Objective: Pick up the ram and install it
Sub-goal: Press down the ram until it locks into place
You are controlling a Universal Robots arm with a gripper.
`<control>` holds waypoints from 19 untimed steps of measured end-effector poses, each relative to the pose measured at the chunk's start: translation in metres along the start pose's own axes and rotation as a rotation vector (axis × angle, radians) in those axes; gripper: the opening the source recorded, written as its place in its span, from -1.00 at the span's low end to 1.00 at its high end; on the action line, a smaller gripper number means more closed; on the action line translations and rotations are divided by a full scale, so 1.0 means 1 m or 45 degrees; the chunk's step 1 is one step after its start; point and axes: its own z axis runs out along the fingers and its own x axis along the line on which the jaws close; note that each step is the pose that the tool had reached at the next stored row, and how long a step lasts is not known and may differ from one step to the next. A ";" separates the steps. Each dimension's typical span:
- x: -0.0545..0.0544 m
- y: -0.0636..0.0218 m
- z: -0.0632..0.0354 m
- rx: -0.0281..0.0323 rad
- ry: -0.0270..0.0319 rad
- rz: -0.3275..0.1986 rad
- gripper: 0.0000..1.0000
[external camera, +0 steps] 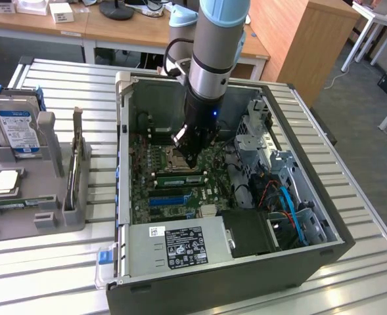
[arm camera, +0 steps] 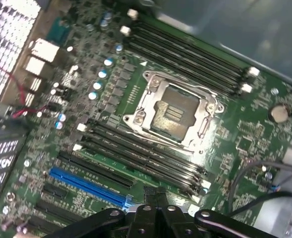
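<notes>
My gripper (external camera: 192,164) hangs inside the open computer case (external camera: 324,252), just above the motherboard (external camera: 209,191). It is over the black memory slots (arm camera: 136,153) beside the processor socket (arm camera: 173,111). The fingers (arm camera: 150,218) are shut, and nothing shows between them. The memory slots nearer the blue slot hold a green stick, with their white latches showing. A thin dark-green stick that looks like the ram (external camera: 12,205) lies in the grey holder (external camera: 55,216) on the exterior view's left, well away from the gripper.
The holder also carries a silver hard drive with a blue label (external camera: 19,128) and a square silver processor chip (external camera: 4,181). In the case, the power supply (external camera: 180,246), the drive cage (external camera: 259,134) and blue and orange cables (external camera: 288,207) crowd the board. Wooden desks stand behind.
</notes>
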 end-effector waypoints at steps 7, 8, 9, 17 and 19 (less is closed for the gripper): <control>0.000 0.0000 0.0011 0.0051 -0.0034 0.158 -0.79; 0.000 0.0000 0.0013 0.0060 -0.0038 0.181 -0.79; 0.000 0.0000 0.0016 0.0066 -0.0043 0.204 -0.79; 0.000 0.0001 0.0036 0.0123 -0.0075 0.376 -0.79; 0.000 0.0001 0.0037 0.0122 -0.0077 0.378 -0.79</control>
